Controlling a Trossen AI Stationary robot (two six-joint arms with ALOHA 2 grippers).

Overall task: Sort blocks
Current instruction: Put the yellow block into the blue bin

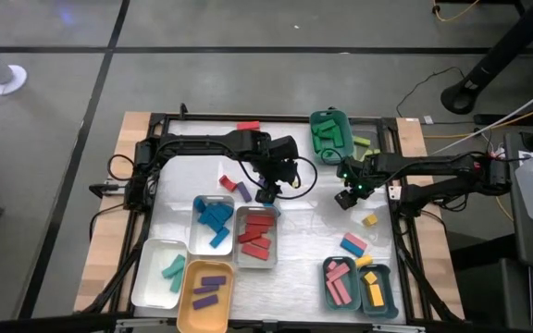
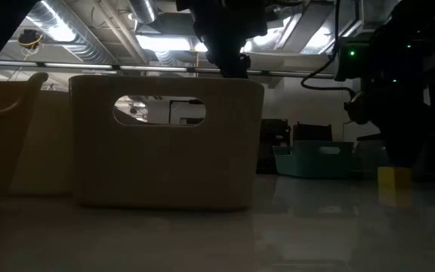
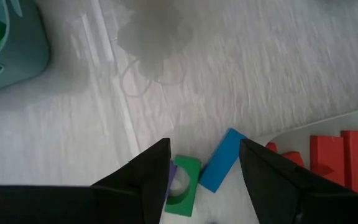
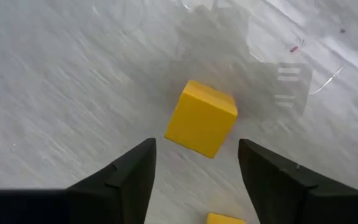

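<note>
open mat btwn grey tray [image 1: 256,215] & yellow block [image 1: 369,220]; trays crowd front edge.

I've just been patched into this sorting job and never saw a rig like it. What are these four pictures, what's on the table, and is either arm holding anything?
Two dark robot arms work at one table. The high view looks straight down; the low view sits at table-top height; the two wrist views look past each arm's own fingers.

On the table lie trays with sorted blocks: blue blocks, red blocks, purple blocks and a green tray at the far edge. Loose blocks remain.

The left gripper is open above a blue block and a green block, holding nothing. The right gripper is open over a yellow block, also holding nothing.
</note>
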